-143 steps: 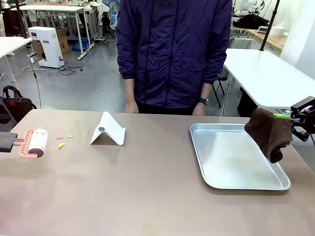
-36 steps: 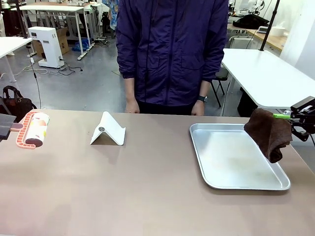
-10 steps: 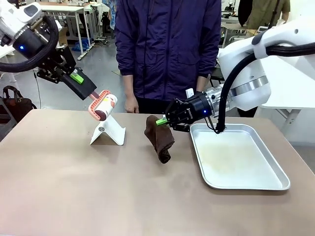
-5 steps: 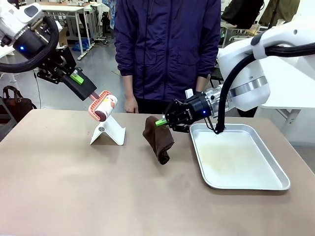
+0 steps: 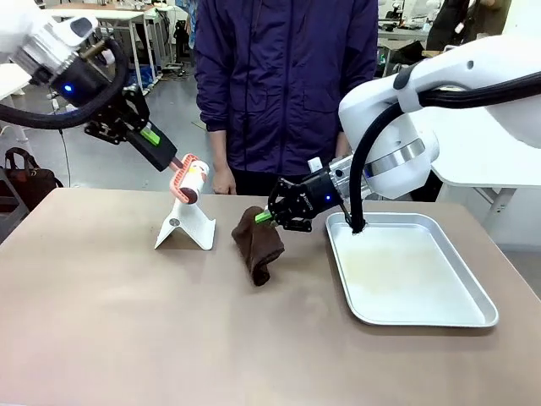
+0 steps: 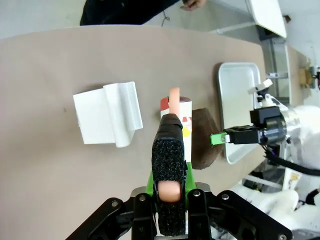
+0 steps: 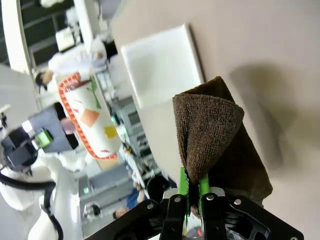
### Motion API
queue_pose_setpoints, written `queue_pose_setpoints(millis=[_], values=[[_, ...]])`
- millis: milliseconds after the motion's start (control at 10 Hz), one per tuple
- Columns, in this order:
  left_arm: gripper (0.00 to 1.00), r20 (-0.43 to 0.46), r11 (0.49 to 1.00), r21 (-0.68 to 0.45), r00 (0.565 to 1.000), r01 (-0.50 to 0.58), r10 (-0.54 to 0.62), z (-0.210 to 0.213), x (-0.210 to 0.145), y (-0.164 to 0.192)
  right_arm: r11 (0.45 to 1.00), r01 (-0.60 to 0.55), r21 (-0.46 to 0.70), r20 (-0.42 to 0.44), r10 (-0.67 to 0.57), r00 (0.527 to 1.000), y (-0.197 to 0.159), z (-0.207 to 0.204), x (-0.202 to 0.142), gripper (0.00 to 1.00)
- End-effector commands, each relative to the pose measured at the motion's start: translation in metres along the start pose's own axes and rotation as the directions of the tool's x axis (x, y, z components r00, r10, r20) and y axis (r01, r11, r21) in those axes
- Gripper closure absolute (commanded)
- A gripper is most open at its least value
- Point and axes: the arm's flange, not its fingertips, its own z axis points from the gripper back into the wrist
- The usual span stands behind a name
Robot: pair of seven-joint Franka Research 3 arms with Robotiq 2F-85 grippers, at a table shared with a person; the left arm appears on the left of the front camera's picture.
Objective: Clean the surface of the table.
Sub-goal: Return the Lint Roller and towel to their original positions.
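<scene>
- The table [image 5: 127,338] is large and wide, with a smooth, matte tan-brown top.
- It stands level and runs across the whole front view, from the near edge to the person at its far side.
- Its near half and left part are bare.
- No crumbs or scraps show on the bare top.

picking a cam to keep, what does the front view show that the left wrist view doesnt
Front view: the person's purple jacket across the table and both white arms.

Left wrist view: the left gripper, its fingers shut on the lint roller's pink handle, seen from above.

Both: the roller, the white stand, the brown cloth held by the right gripper, and the silver tray.
</scene>
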Motion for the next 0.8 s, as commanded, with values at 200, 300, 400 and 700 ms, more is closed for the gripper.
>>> queue_pose_setpoints(millis=[200,300,400,700], values=[[0.78,-0.040,0.993,0.085,0.996,-0.081,0.084,-0.043,0.011,-0.025,0.979,0.180,-0.093,0.219,-0.156,0.963,0.000,0.004,0.008,0.91],[0.78,-0.029,0.988,0.113,0.994,-0.103,0.107,-0.051,0.013,-0.027,0.970,0.209,-0.128,0.224,-0.177,0.958,-0.005,0.006,0.012,0.91],[0.78,-0.013,0.982,0.139,0.991,-0.129,0.132,-0.058,0.015,-0.027,0.964,0.231,-0.129,0.213,-0.201,0.956,-0.010,0.007,0.016,0.91],[0.78,0.000,0.974,0.159,0.986,-0.163,0.165,-0.076,0.013,-0.021,0.961,0.237,-0.143,0.218,-0.203,0.955,-0.015,0.008,0.021,0.91]])
